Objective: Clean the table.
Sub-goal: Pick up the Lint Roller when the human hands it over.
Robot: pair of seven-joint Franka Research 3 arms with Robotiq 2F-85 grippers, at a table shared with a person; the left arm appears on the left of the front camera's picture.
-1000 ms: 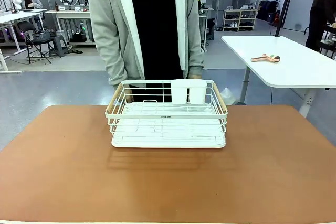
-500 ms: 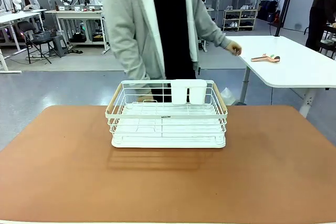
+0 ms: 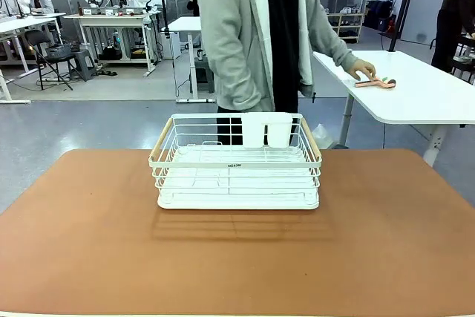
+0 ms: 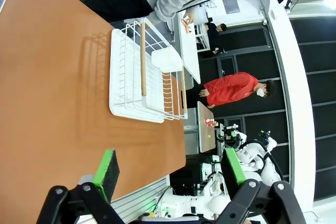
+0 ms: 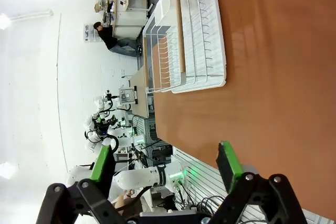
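The table has a bare reddish-brown top apart from a white wire rack with wooden handles at its middle back. In the left wrist view my left gripper hangs open above the table, nothing between its green pads, with the rack farther off. The right wrist view has my right gripper open too, over the table, well short of the rack. A person in a grey cardigan stands behind the rack, one hand on a small pinkish tool.
A white-topped side table stands at the far right beyond the brown table, and the pinkish tool lies on it. Wide free surface surrounds the rack on the left, right and front. Other desks and chairs stand far back.
The person has stepped to the right from behind the rack and reached a hand onto the pinkish tool on the white side table. The rack has not moved.
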